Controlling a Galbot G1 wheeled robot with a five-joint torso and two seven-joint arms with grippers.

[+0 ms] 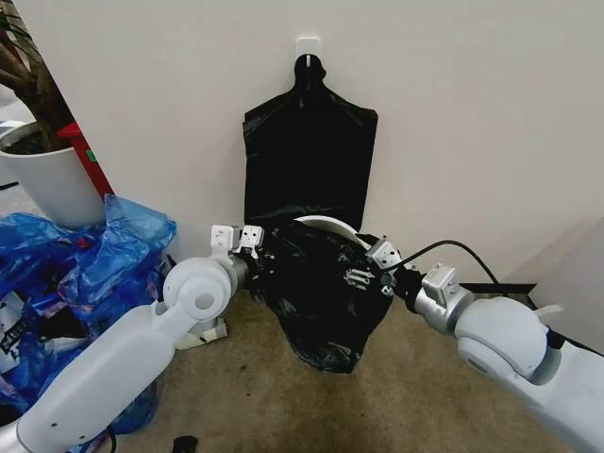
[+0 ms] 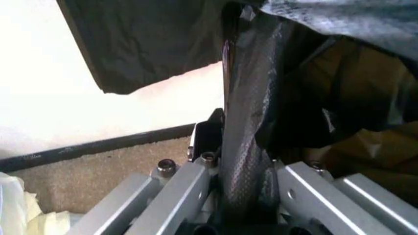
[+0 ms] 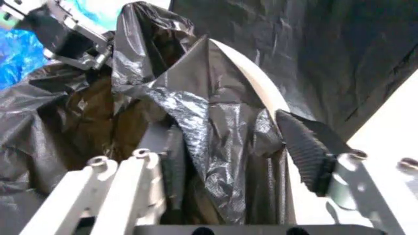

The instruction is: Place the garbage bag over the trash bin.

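The garbage bag [image 1: 326,302], glossy black and wrinkled, hangs over the trash bin, of which a curved white rim [image 1: 327,224] shows at the back. My left gripper [image 1: 253,247] is at the bag's left edge, shut on a strip of the garbage bag [image 2: 245,147] beside one black pad [image 2: 207,139]. At the bag's right side my right gripper [image 1: 370,271] stands open. Between its ribbed pads [image 3: 307,152] lie a bunch of garbage bag film [image 3: 216,147] and the trash bin rim [image 3: 255,83]. The bin's body is hidden under the film.
A flat black bundle [image 1: 307,156] hangs from a wall hook right behind the bin. Blue plastic bags [image 1: 85,260] are piled at the left, below a large white plant pot [image 1: 47,179]. Bare brown carpet [image 1: 283,406] lies in front.
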